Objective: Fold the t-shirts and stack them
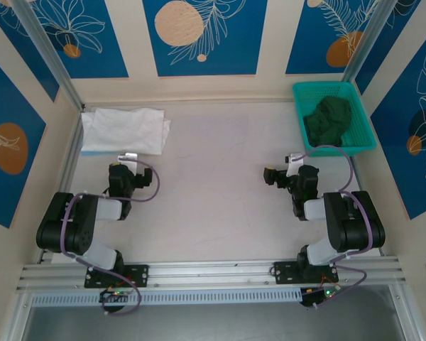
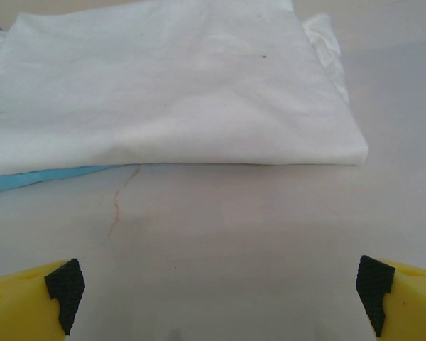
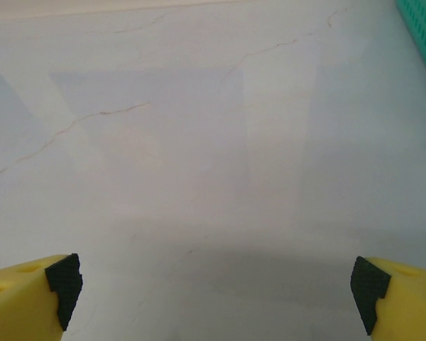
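Left wrist, left hand [image 2: 220,291] spread wide, empty

— What lies in the far left corner of the worktop [image 1: 213,213]?
— A folded white t-shirt [image 1: 126,128], with a strip of light-blue t-shirt [image 1: 92,152] showing under its near edge.
— And the arms?
— The left pincer [image 1: 128,159] sits just beside that pile's near edge, pointing at it. The right pincer [image 1: 292,163] is near the teal basket [image 1: 299,117] in the far right corner, apart from it.
— Anything inside the basket?
— A crumpled dark green cloth [image 1: 328,118].
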Tool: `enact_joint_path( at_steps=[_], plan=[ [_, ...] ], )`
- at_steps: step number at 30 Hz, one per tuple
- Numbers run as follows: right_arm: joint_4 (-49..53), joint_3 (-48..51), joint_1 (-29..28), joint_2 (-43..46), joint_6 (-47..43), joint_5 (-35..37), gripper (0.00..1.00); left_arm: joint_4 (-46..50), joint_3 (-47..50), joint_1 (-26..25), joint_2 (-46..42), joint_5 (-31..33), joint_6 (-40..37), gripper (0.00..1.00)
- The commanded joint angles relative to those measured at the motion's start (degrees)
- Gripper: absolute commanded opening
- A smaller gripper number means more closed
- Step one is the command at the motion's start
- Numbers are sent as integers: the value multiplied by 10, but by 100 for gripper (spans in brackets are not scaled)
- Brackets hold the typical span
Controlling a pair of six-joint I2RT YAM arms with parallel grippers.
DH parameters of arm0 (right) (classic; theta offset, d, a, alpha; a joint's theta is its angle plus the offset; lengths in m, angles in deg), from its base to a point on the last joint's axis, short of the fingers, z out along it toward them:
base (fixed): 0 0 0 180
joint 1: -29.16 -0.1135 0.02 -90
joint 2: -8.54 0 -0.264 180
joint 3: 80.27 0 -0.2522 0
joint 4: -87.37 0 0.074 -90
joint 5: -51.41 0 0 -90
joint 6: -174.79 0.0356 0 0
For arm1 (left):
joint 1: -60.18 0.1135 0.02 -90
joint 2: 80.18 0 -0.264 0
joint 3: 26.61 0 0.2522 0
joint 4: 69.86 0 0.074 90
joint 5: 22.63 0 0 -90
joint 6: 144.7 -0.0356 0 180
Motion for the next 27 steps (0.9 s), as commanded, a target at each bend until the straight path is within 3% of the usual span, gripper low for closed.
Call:
enact_joint_path(
  at_steps=[1,3,27],
  plan=[
    [-13,-42,-2,-9,-10,24,99,-19,-14,5,4,-7,2,100],
    [50,-73,25,-11,15,-8,99,-3,-21,21,5,-28,14,100],
    [43,-70,22,-10,12,-3,99,-9,-17,22,3,-29,13,100]
  ],
)
